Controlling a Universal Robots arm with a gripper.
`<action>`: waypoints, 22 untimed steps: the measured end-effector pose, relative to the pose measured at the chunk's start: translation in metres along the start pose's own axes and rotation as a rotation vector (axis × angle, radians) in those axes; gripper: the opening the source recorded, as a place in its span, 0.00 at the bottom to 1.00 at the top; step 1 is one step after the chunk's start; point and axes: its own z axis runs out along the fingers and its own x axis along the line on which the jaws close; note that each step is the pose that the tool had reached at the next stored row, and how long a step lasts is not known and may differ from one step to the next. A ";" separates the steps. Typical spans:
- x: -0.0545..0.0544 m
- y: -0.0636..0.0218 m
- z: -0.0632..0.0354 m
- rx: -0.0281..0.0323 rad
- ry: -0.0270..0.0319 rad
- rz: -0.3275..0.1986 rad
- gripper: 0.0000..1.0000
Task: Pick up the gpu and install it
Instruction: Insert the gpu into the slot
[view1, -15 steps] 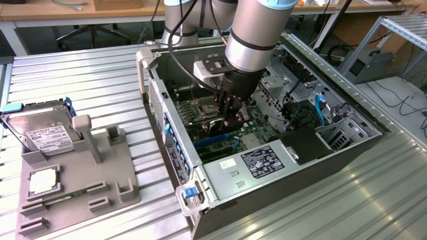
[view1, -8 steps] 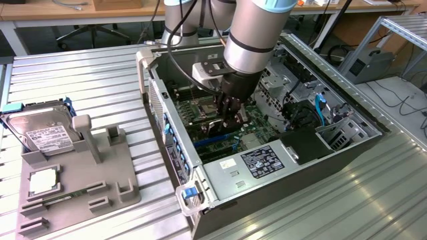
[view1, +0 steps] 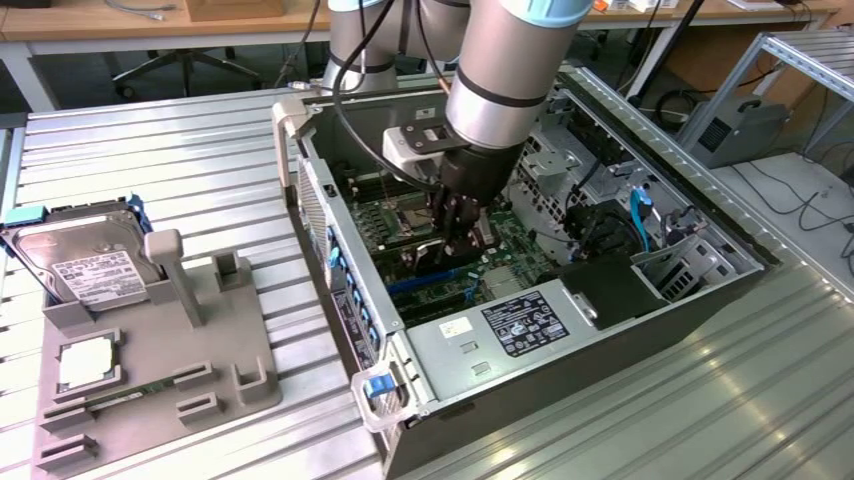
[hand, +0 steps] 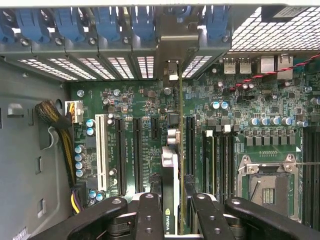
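Observation:
My gripper (view1: 461, 238) is down inside the open computer case (view1: 441, 345), over the motherboard (view1: 514, 262). In the wrist view the gripper (hand: 175, 215) is shut on the gpu (hand: 170, 165), which I see edge-on between the two black fingers (hand: 150, 212). The card stands upright over the black expansion slots (hand: 137, 150), with its pale metal bracket (hand: 175, 42) against the case's rear slot openings. Whether its lower edge sits in a slot is hidden. In the exterior view the fingers cover most of the card.
Blue slot latches (hand: 105, 22) line the rear wall. An open CPU socket (hand: 265, 185) and a cable bundle (hand: 55, 115) flank the slots. Outside the case, a grey fixture (view1: 160, 370) carries a hard drive (view1: 87, 265), a CPU chip (view1: 87, 365) and a RAM stick (view1: 127, 393).

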 end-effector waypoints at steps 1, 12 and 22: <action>0.000 0.0001 0.0001 0.0002 0.0000 0.000 0.27; 0.000 0.0013 0.0024 0.0022 -0.0002 -0.001 0.27; 0.000 0.0014 0.0059 0.0025 -0.0006 -0.001 0.27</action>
